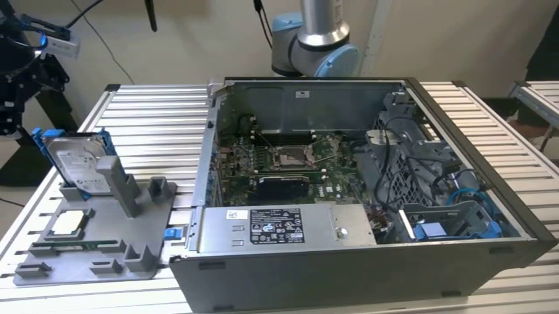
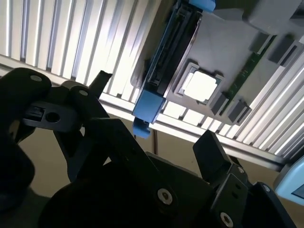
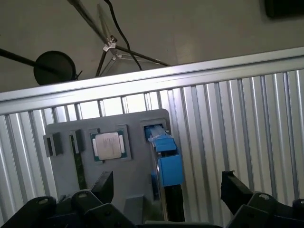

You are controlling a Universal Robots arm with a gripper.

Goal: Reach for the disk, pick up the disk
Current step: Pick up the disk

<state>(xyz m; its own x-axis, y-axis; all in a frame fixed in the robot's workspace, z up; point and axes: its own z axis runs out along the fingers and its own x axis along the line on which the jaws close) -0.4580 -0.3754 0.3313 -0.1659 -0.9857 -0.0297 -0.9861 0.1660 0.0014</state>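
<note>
The disk [image 1: 77,162] stands on edge in a slot of the grey holder [image 1: 131,252] at the exterior view's left, silver with a white label and a blue bracket round it. Both wrist views look down on its thin edge [image 3: 167,171] [image 2: 164,61]. My gripper [image 1: 25,75] hangs above and beyond the disk, apart from it. It is open [image 3: 168,187] [image 2: 156,116], with one dark finger [image 3: 105,184] on each side of the disk's line and nothing between them.
A small square silver chip [image 3: 109,145] lies flat in the holder beside the disk. The open computer case [image 1: 367,203] fills the slatted metal table [image 1: 148,111] to the exterior view's right. The table's edge [image 3: 142,78] and a dark stand [image 3: 54,66] lie past the holder.
</note>
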